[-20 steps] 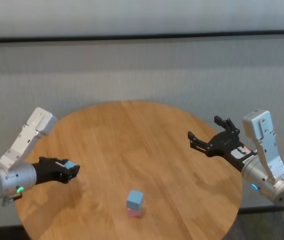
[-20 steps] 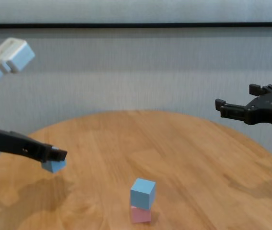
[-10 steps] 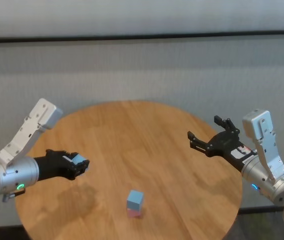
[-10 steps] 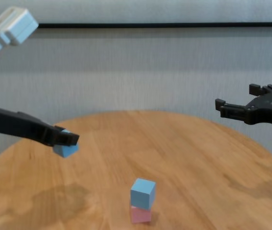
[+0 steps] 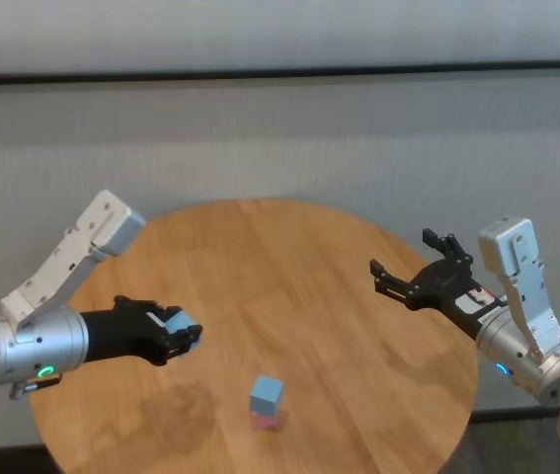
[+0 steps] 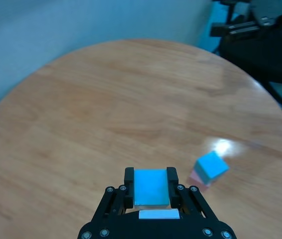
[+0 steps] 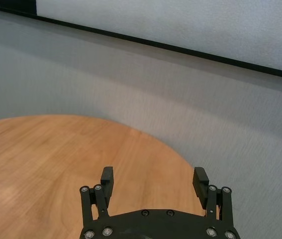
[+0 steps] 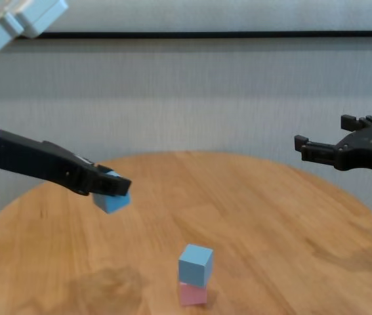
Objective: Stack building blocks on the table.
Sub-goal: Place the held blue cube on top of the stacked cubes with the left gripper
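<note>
A light blue block (image 5: 267,393) sits on a pale pink block (image 5: 265,420) near the front of the round wooden table (image 5: 289,267); the stack also shows in the chest view (image 8: 195,264) and the left wrist view (image 6: 212,165). My left gripper (image 5: 185,332) is shut on the second light blue block (image 8: 112,200), held in the air above the table, to the left of the stack. The held block fills the gap between the fingers in the left wrist view (image 6: 151,186). My right gripper (image 5: 410,266) is open and empty, raised over the table's right side.
A grey wall with a dark rail (image 5: 280,71) runs behind the table. The table edge (image 5: 462,326) curves close under my right arm. Bare wood lies between the stack and both arms.
My left gripper has carried the blue block up and to the right, closer to the stack. The right arm and the stack have not moved.
</note>
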